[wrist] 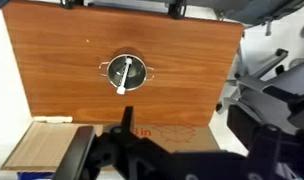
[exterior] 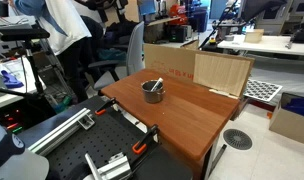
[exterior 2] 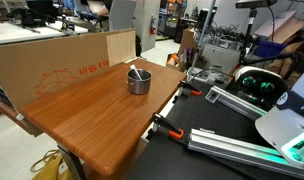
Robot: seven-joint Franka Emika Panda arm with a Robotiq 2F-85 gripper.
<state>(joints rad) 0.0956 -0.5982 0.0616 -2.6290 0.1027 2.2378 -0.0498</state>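
Small metal pot [wrist: 125, 72] sits well apart from the gripper [wrist: 125, 140], straight ahead; grip state, open and empty. Red print on the cardboard [exterior 2: 62, 65] is only partly readable.

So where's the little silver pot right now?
In the wrist view the silver pot sits near the middle of the wooden table; in an exterior view it stands near the cardboard sheet at the table's edge.

Pot [wrist: 125, 71] on table [wrist: 52, 60], overhead.
1 metal pot, 2 handles, 1 utensil [wrist: 122, 82] inside; dark gripper [wrist: 125, 137] at lower edge, clear of pot.
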